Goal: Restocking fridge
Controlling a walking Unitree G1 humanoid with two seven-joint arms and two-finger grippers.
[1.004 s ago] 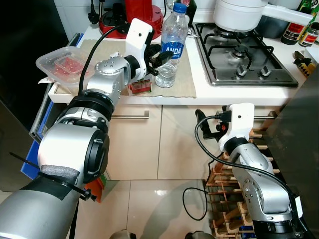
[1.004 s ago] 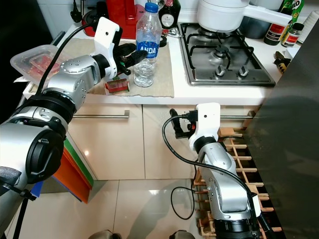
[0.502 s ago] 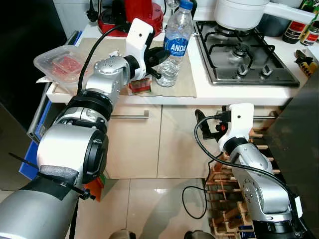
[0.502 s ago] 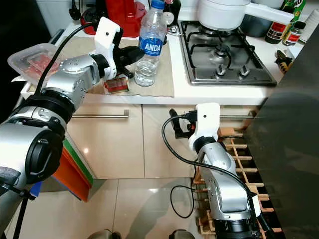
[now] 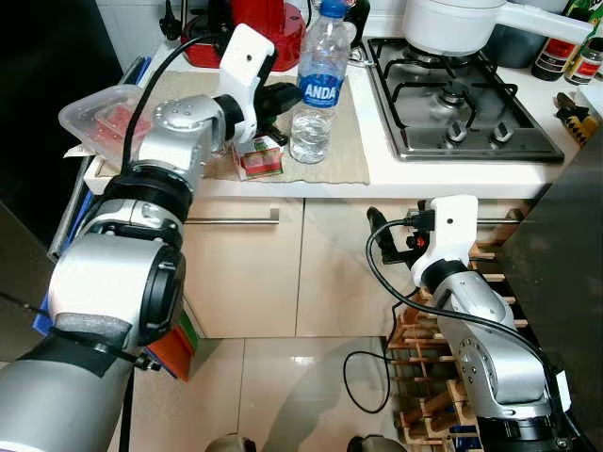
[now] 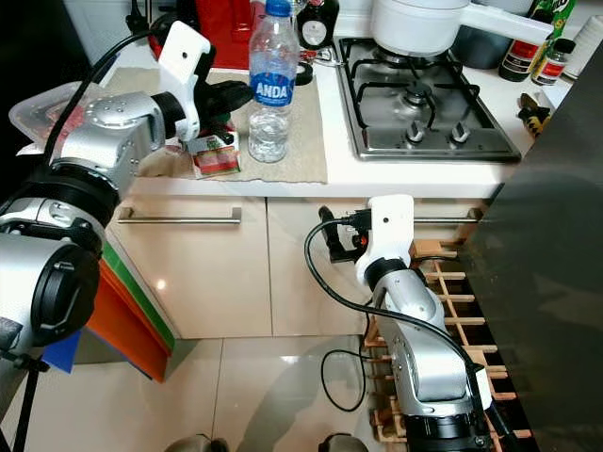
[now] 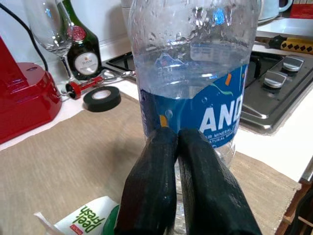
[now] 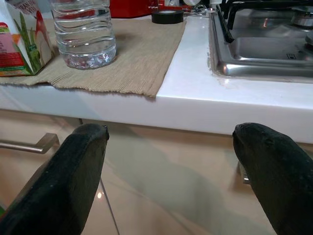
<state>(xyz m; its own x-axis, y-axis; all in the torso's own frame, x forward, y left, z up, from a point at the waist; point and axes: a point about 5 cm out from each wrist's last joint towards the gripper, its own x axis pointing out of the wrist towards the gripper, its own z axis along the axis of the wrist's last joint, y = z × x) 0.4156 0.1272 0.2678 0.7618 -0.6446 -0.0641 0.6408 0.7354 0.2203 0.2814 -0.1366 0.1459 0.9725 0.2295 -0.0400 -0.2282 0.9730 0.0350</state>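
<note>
Clear plastic, blue-capped and blue-labelled, the water bottle (image 5: 316,85) is standing upright on a beige cloth mat (image 5: 344,151) spread on the white counter (image 5: 452,174), left of the steel gas hob (image 5: 452,108). In the left eye view the left gripper (image 5: 279,98) is reaching in from the left and sitting just beside the bottle's label, at the bottle's left side; contact cannot be confirmed. A small red-and-green carton (image 5: 258,158) is standing on the mat near the counter's front edge, below that gripper. A clear tray of meat (image 5: 104,118) is resting further left, and a red appliance (image 5: 273,19) is standing at the far side. A white pot (image 5: 452,24) is occupying the hob.

In the right eye view the right gripper (image 6: 332,235) is hanging low in front of the cabinet doors, under the counter edge, well apart from the bottle.

In the left wrist view the two black fingers (image 7: 151,191) are pressing together with no gap, holding nothing, their tips lying against or just short of the bottle's label. A roll of black tape (image 7: 101,98) and a wine glass (image 7: 49,29) are sitting beyond.

In the right wrist view the fingers (image 8: 73,181) are standing wide apart, empty, facing the counter's front edge.
</note>
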